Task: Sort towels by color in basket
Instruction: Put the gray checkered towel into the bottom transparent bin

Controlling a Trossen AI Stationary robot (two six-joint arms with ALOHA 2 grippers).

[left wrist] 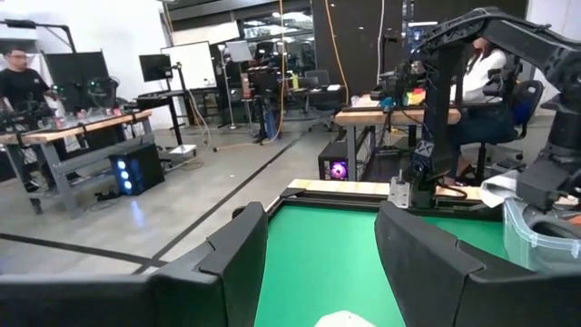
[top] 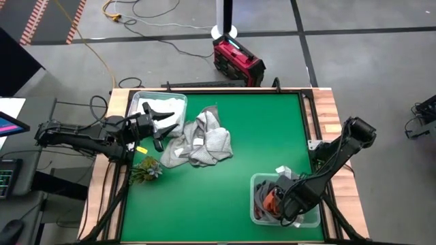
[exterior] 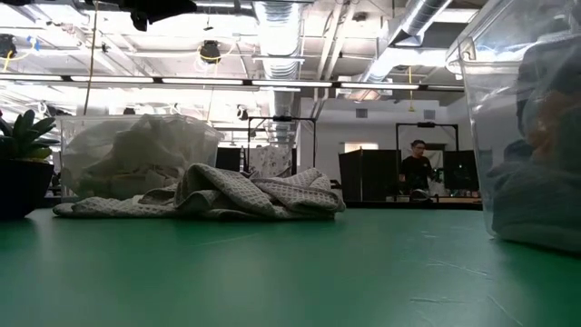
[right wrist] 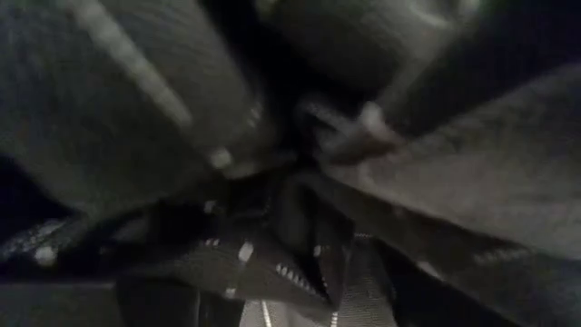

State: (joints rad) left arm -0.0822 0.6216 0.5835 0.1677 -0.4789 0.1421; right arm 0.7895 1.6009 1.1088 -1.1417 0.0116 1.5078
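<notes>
1. While the right pincer (top: 283, 204) is buried in the near-right bin (top: 310, 219) among dark and rust orange towels (top: 267, 197), I cannot tell its fingers; the left pincer (top: 165, 122), spread apart, hangs over white towels (top: 170, 103) in the far-left bin (top: 135, 102).
2. At worktop level, light grey towels (exterior: 245, 193) lie heaped between the bins, unsorted.
3. Past the left wrist's parted fingers (left wrist: 238, 254) shows mostly bare green worktop (left wrist: 318, 263).
4. Only dark folded cloth (right wrist: 272, 227) fills the right wrist view.

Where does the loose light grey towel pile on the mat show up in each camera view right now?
High view: light grey towel pile lies on the green mat, left of centre, beside the left gripper.
Low view: pile sits left of centre, in front of the white-towel bin.
Left wrist view: just a sliver at the bottom centre.
Right wrist view: not in it; only dark cloth close up.
Shared landmark: the green mat.
</notes>
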